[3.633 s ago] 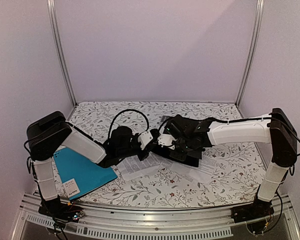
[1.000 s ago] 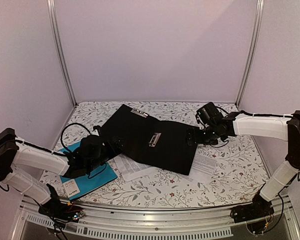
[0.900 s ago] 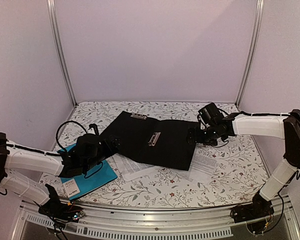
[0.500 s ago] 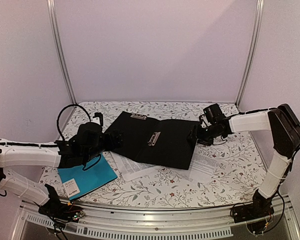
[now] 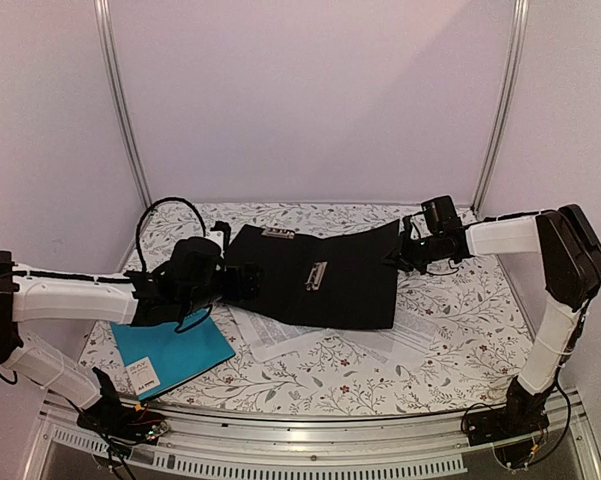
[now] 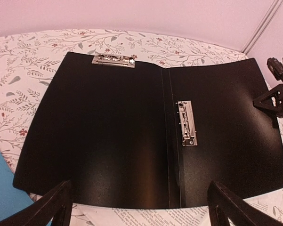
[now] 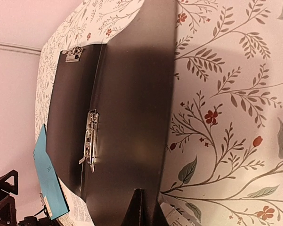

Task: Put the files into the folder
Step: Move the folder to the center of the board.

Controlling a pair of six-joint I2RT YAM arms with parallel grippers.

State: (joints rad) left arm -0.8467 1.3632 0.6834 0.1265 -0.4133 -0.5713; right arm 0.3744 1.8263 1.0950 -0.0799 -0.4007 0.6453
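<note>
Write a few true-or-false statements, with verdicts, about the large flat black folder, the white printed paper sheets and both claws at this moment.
1. The large flat black folder lies open, with two silver metal clips showing. True.
2. The white printed paper sheets are clipped inside it. False: they lie under it, peeking out along its near edge.
3. The left claw is shut on the folder's left edge. False: it is open and holds nothing.
4. The right claw is shut at the folder's right edge. True.

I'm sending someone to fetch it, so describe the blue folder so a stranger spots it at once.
Start at the flower-patterned table. At its near left corner, left of the open black folder, lies the blue folder. It alone is bright teal, with a white label.
</note>
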